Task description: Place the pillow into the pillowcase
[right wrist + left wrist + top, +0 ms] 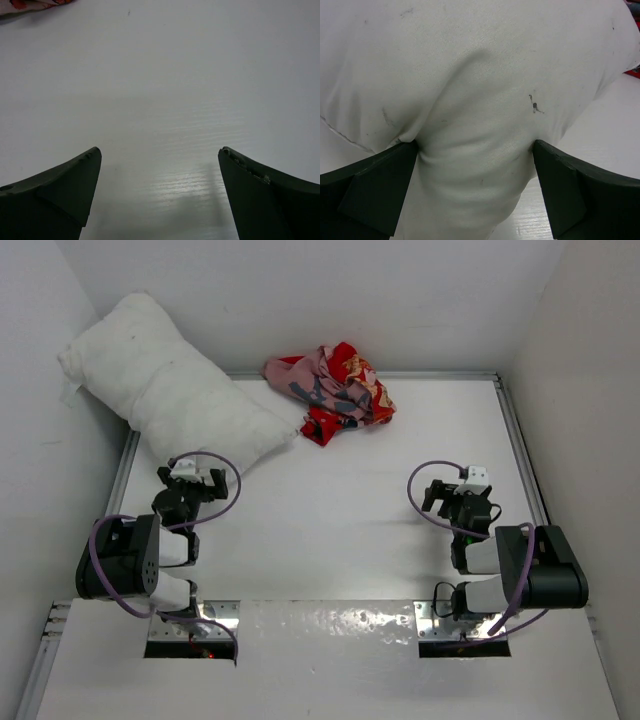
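Observation:
The white pillow (170, 390) lies at the back left, its upper end leaning on the left wall. In the left wrist view the pillow (470, 75) fills the frame. My left gripper (192, 476) is at the pillow's near edge. Its jaws (475, 146) stand wide apart, and a bulge of the pillow sits between the fingertips and touches both. The red pillowcase (335, 390) lies crumpled at the back centre, at the pillow's right tip. Its edge shows in the right wrist view (30, 4). My right gripper (450, 496) is open and empty over the bare table (160, 150).
White walls enclose the table on the left, back and right. A metal rail (522, 450) runs along the right edge. The white tabletop (340, 510) lies between the two arms.

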